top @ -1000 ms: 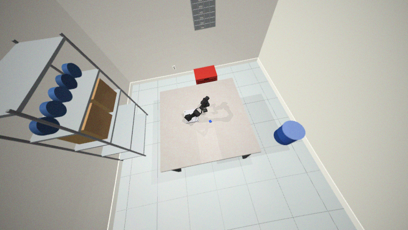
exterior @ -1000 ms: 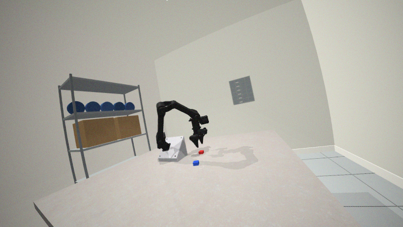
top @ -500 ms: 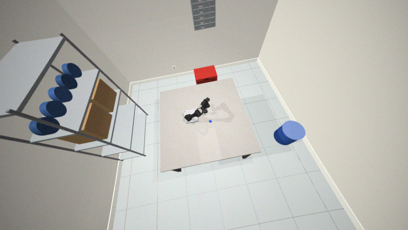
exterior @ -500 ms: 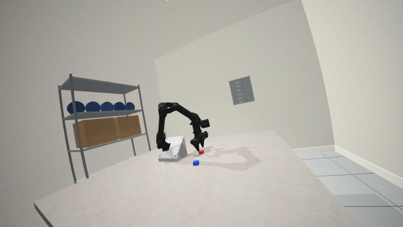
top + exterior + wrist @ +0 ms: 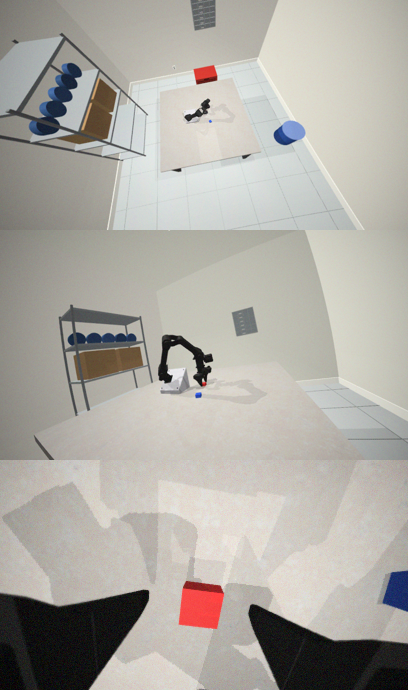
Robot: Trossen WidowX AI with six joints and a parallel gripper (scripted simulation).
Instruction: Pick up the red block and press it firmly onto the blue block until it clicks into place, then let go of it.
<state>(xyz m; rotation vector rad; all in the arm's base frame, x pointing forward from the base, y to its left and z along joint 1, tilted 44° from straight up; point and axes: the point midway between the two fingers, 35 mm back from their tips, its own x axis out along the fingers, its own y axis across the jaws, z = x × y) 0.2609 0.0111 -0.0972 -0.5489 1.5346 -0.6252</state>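
Red plastic, by the look of it, is what the pick is aimed at: the red block (image 5: 204, 384) (image 5: 201, 607) is seen on the table (image 5: 182, 151) (image 5: 171, 429) (image 5: 310, 490), between the spread fingertips of the gripper (image 5: 205, 111) (image 5: 203, 383) (image 5: 200, 602), with a gap visible on either side in the wrist view. Nothing is grasped; the gripper is wide open. In the top view the block is hidden by the arm. The blue block (image 5: 210, 121) (image 5: 198, 395) (image 5: 398, 591) lies apart, nothing stacked on it. The step in hand is judged to be the final approach before the grasp. Next, the fingertips should be brought level with the block's sides, if they are not already, and closed evenly, since a lopsided squeeze could turn it and spoil its alignment for the later press. As for containers, none is seen to be needed. Two brown boxes (image 5: 97, 121) (image 5: 99, 364) are kept on the shelf rack (image 5: 28, 59) (image 5: 99, 315), below a row of blue cylinders (image 5: 52, 109) (image 5: 94, 338); whether anything is held inside them cannot be told. A red chest (image 5: 205, 71) and a large blue drum (image 5: 293, 130) are stood beyond the table, their contents likewise unseen.
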